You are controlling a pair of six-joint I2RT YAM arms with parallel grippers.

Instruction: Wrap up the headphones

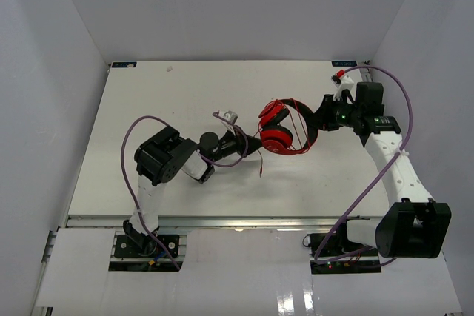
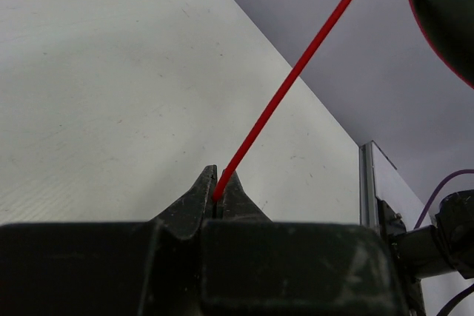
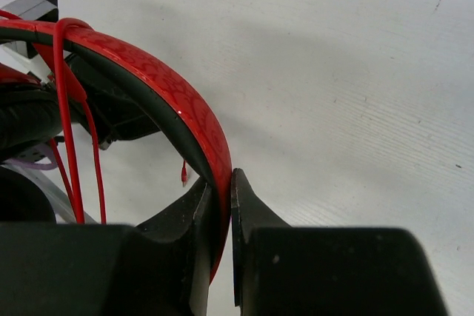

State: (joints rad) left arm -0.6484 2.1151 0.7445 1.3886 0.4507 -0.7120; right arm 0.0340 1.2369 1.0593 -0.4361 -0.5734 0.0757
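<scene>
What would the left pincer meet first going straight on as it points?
Probably the headphones: in the top view the left pincer, shut on the red cord, points at an ear cup. The wrist view puts that cup upper right, so it may only graze it.

Headphones (image 1: 278, 138) and taut cord (image 2: 296, 72) bar the table's (image 1: 148, 94) middle.

A matte white table (image 1: 148, 94) fills the middle of the top view. It is boxed in by a pale grey left wall (image 1: 44, 72), a back wall (image 1: 237, 5) across the top of the frame and a right wall (image 1: 437, 49). A metal rail (image 1: 244, 221) runs along the table's lower edge, and below it a glossy white panel (image 1: 237, 279) catches a glint at lower right. The light is even and soft, leaving only faint shadows on the tabletop.
</scene>
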